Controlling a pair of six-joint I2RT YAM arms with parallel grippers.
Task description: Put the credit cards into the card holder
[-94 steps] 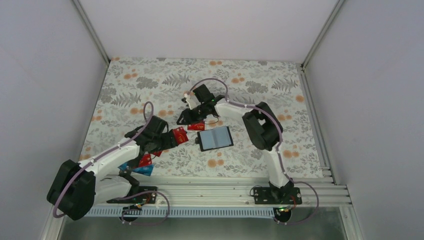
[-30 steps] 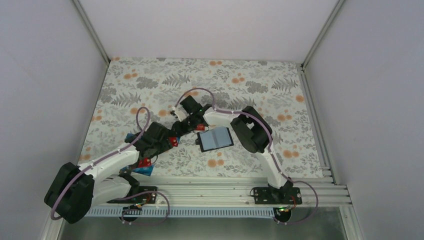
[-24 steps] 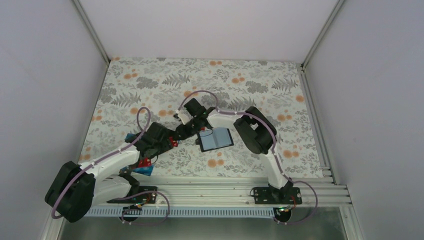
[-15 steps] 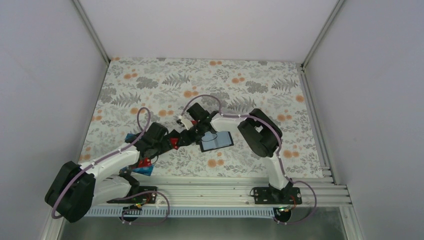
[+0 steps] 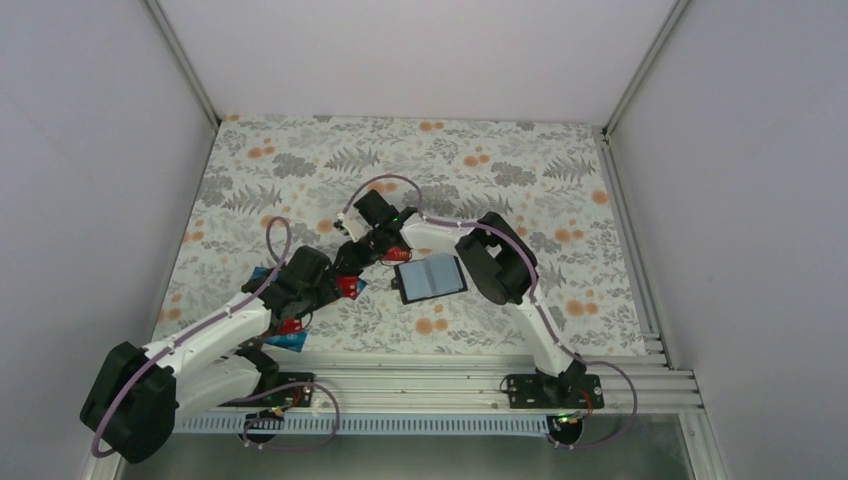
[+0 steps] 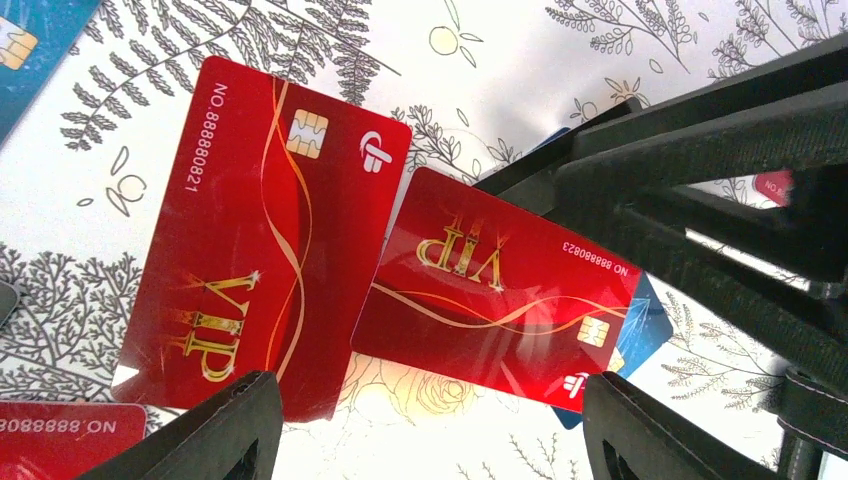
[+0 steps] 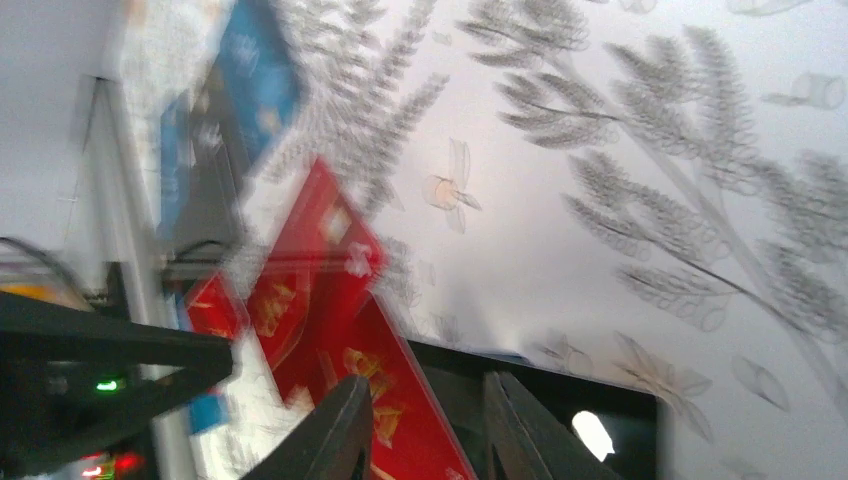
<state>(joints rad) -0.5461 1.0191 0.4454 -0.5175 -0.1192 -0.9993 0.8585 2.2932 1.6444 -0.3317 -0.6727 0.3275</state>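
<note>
The card holder (image 5: 432,278) lies open on the table, grey-blue inside up. Left of it lie red credit cards (image 5: 349,287). In the left wrist view two red VIP cards show, one on the left (image 6: 265,235) and one tilted in the middle (image 6: 495,290) over a blue card (image 6: 648,322). My left gripper (image 5: 336,284) hovers over them, open wide and empty (image 6: 430,440). My right gripper (image 5: 352,260) reaches in from the right, its black fingers (image 6: 700,150) at the middle card's far edge. Its view is blurred; its jaws (image 7: 425,440) stand slightly apart over a red card (image 7: 330,300).
More cards lie by the left arm: a red one (image 5: 292,325), a blue one (image 5: 287,340) and a blue one (image 5: 262,272). A blue card (image 6: 25,45) and a red card (image 6: 60,440) sit at the left wrist view's edges. The two grippers are very close together.
My right gripper swung toward the card holder half a second ago and is now back left over the red cards. My left gripper drew back slightly. The card holder has not moved.
</note>
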